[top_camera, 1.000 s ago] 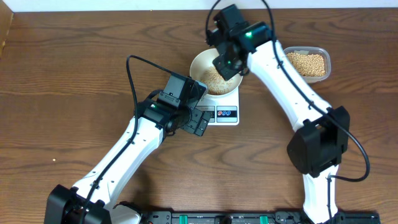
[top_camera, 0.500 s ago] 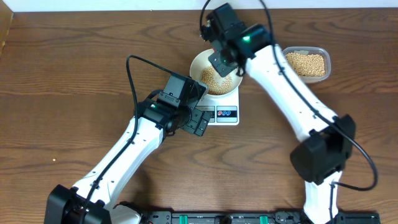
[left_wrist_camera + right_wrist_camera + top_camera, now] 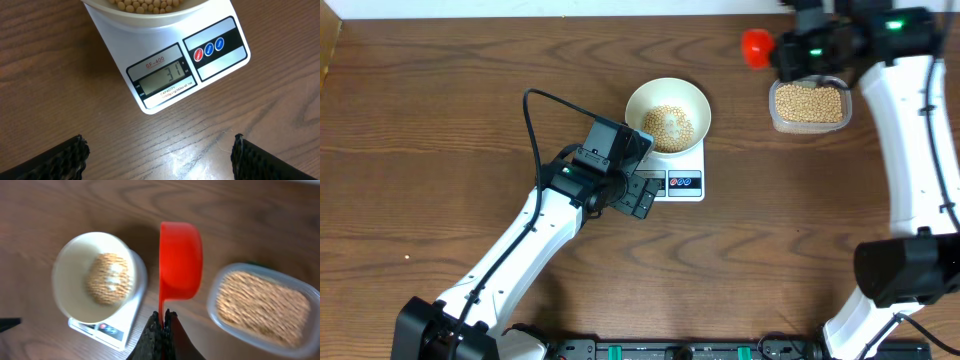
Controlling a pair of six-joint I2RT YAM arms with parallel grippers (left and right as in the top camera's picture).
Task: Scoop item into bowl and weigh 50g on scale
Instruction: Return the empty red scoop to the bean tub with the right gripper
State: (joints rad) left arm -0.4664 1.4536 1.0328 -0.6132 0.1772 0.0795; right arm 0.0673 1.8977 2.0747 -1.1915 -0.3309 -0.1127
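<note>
Logged right gripper (image 3: 161, 325) pinching red scoop (image 3: 180, 260) by its handle, beans (image 3: 107, 277) heaped in bowl (image 3: 67, 287) on scale (image 3: 120, 45) ahead-left of it, tub (image 3: 220, 277) ahead-right, left gripper (image 3: 160, 155) spread wide before scale; risked overshooting target weight through an overfull next scoop.

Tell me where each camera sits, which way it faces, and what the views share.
Overhead: above the table, facing straight down: bowl of beans on scale, tub, red scoop, left arm, right arm.
Left wrist: low, facing down at the scale's display; fingers of the open left tool at the bottom corners.
Right wrist: higher, facing down past the shut right tool holding the scoop, over bowl, scale, tub.
Shared: all three show bowl and scale.
</note>
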